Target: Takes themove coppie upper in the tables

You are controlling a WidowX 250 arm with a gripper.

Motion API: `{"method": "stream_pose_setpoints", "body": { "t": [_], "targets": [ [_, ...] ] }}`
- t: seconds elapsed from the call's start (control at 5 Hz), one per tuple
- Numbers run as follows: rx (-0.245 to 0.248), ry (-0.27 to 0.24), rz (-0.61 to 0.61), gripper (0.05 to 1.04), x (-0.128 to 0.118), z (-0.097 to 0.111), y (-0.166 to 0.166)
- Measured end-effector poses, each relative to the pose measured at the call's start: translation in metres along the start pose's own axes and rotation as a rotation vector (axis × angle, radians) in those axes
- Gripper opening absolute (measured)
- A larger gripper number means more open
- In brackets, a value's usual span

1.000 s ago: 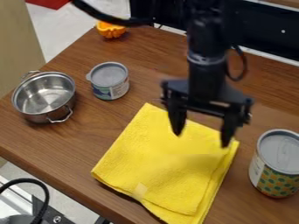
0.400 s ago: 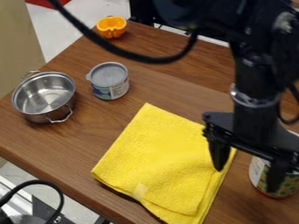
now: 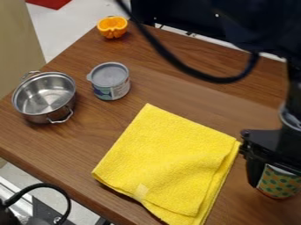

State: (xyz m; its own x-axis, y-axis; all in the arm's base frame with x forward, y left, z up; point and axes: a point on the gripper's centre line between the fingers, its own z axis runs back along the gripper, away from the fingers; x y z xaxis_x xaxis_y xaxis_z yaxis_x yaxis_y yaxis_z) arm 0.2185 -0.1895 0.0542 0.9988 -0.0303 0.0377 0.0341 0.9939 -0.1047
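Note:
The gripper point(image 3: 282, 190) is at the right edge, low over the patterned can point(image 3: 275, 181), which it partly covers. It stands open, with one finger point(image 3: 255, 169) on the can's left side; whether it touches the can is unclear. On the left of the brown table point(image 3: 176, 63) stands an upright metal pot point(image 3: 45, 97) with two handles. A smaller grey-lidded can point(image 3: 110, 81) is upright to the right of the pot.
A folded yellow cloth point(image 3: 167, 165) lies in the middle of the table's front part. An orange cut fruit point(image 3: 112, 27) sits near the back left edge. A black cable point(image 3: 182, 66) hangs over the back of the table.
The gripper has moved right and somewhat down in the view, from above the yellow cloth to the patterned can. Pot, small can, fruit and cloth have stayed in place.

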Motion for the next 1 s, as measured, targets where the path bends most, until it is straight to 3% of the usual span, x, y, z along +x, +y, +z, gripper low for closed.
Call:
{"method": "stream_pose_setpoints", "body": {
  "t": [0.2,0.4,0.6,0.8,1.0],
  "targets": [
    [0.013,-0.026,0.055,0.997,0.005,-0.005,-0.009],
    [0.028,-0.057,0.183,0.996,0.012,-0.004,-0.008],
    [0.056,-0.082,0.324,0.997,0.024,-0.005,0.001],
    [0.111,-0.124,0.538,0.996,0.041,-0.009,0.007],
    [0.133,-0.118,0.592,0.996,0.054,-0.016,0.014]
  ]
}}
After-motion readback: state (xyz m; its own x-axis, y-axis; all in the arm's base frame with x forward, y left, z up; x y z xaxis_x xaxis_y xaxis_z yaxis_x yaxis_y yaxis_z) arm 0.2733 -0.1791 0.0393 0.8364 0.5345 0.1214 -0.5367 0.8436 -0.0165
